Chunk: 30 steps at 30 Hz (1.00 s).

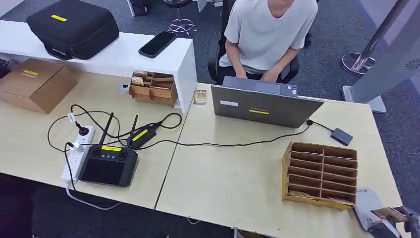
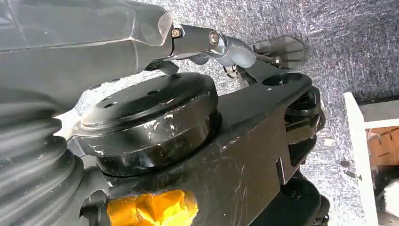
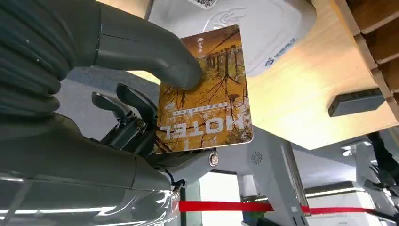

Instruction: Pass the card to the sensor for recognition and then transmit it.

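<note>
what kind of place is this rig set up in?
Most likely an office or lab mocked up as a hotel front desk: a person works at a laptop across the desk, the right hand holds a card printed HOTEL near a grey card reader, beside a wooden slotted card rack.

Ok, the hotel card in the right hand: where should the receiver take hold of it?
At the free long edge by the HOTEL lettering, coming from the side away from the right hand. The card is flat, pinched along its opposite edge between the thumb on the printed face and the fingers behind, so that edge stands clear.
</note>
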Motion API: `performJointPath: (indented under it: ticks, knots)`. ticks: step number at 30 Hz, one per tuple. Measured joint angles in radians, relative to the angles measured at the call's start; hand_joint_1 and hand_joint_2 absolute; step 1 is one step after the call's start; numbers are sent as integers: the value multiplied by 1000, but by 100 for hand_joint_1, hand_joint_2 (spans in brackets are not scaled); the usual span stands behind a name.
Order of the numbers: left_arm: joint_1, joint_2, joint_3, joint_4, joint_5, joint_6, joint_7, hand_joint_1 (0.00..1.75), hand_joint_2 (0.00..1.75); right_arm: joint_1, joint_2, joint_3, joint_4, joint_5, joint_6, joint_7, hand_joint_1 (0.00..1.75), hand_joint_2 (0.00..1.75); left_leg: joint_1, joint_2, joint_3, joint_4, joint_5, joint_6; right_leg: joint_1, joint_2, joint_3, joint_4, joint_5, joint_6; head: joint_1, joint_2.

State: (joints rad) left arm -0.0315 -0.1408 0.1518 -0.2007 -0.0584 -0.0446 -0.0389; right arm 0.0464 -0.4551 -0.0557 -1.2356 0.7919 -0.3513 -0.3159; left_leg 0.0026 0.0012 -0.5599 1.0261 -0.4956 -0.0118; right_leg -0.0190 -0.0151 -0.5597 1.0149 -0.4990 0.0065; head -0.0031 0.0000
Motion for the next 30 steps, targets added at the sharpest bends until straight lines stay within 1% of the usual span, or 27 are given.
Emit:
performJointPath:
  ticks: [11, 21, 25, 30]
  knots:
    - [0, -5, 5, 0, -1, 3, 0, 0, 175, -6, 32, 2, 43, 9, 9, -10, 175, 175, 0, 0, 0, 0, 0, 0, 0, 0, 0, 0, 0, 0, 0, 0]
    - [0, -5, 6, 0, -2, 3, 2, 0, 175, -26, 50, 3, 71, 8, 2, -23, 175, 175, 0, 1, 2, 0, 0, 0, 0, 1, 2, 0, 0, 0, 0, 0]
    - [0, -5, 6, 0, -10, 3, 2, 0, 175, -35, 47, 4, 58, 2, 0, -20, 175, 175, 0, 1, 1, 0, 0, 0, 0, 1, 2, 0, 1, 0, 0, 0]
    - [0, -4, 6, 0, -13, 2, 2, 0, 175, -59, 22, 5, 17, -10, 21, -10, 175, 175, 0, 1, 1, 0, 0, 0, 0, 1, 1, 0, 1, 0, 0, 0]
